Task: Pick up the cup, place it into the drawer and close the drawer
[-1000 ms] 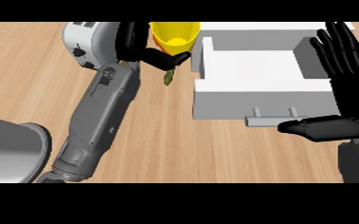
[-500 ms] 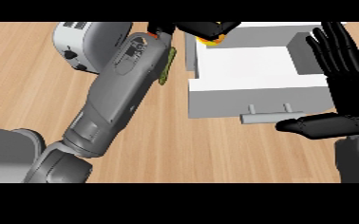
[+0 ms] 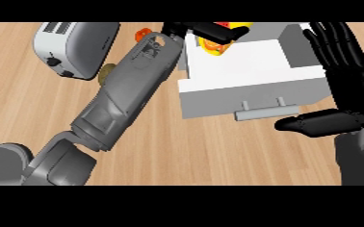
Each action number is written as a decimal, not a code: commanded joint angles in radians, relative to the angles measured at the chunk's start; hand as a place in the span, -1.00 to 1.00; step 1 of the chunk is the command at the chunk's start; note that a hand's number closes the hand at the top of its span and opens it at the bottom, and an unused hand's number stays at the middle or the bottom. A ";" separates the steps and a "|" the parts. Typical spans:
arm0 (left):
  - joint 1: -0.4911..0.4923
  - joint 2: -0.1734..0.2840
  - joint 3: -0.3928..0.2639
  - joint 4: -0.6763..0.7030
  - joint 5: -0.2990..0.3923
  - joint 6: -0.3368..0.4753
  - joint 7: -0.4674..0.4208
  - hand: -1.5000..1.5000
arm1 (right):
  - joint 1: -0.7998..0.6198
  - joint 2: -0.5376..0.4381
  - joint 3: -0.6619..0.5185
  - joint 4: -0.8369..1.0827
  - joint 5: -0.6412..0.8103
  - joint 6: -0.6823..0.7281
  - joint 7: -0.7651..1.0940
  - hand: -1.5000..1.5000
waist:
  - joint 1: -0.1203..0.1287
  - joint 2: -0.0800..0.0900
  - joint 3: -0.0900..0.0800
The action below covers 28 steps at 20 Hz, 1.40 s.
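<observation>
— Yellow, with a bit of red and orange on it: that is all of the cup [image 3: 215,45] that shows, just under the left hand [image 3: 210,30]. How much of it can you make out?

— Only a patch. The black fingers curl over its top and hide the rest, so its shape is hard to read. The hand has the cup in its grasp, over the back part of the open white drawer [image 3: 241,72].

— Is the cup touching the drawer's floor?

— I cannot tell; the hand covers that spot, and the band along the top cuts the hand's far side off.

— And the other hand?

— The right hand [image 3: 340,62] stands at the right edge, beside the drawer's right wall, fingers straight and pointing up, thumb [image 3: 313,123] stretched out to the left just past the drawer's grey handle [image 3: 266,112]. It holds nothing.

— What lies on the other side of the left hand?

— Its grey forearm [image 3: 131,86] runs down and to the left across the wooden counter [image 3: 213,149]. Beyond the forearm sits a white toaster [image 3: 74,45], partly cut off at the top. A small orange thing [image 3: 141,31] peeks out by the wrist and a round brownish thing [image 3: 107,72] by the forearm's edge near the toaster; both are partly hidden by the arm, and I cannot say what they are.
</observation>
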 commanded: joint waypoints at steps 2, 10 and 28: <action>-0.012 0.000 -0.098 0.083 0.014 -0.053 0.032 1.00 | -0.037 0.006 0.012 0.003 -0.015 0.005 0.015 -1.00 | -0.037 0.010 0.000; 0.051 0.000 -0.143 0.047 0.105 -0.055 -0.027 -1.00 | -0.064 0.018 0.052 0.027 -0.017 0.036 -0.004 -1.00 | -0.085 0.025 -0.001; 0.050 0.000 -0.064 -0.025 0.372 0.006 -0.257 -1.00 | 0.022 -0.183 0.311 0.007 -0.021 0.441 0.136 -1.00 | 0.003 -0.005 -0.001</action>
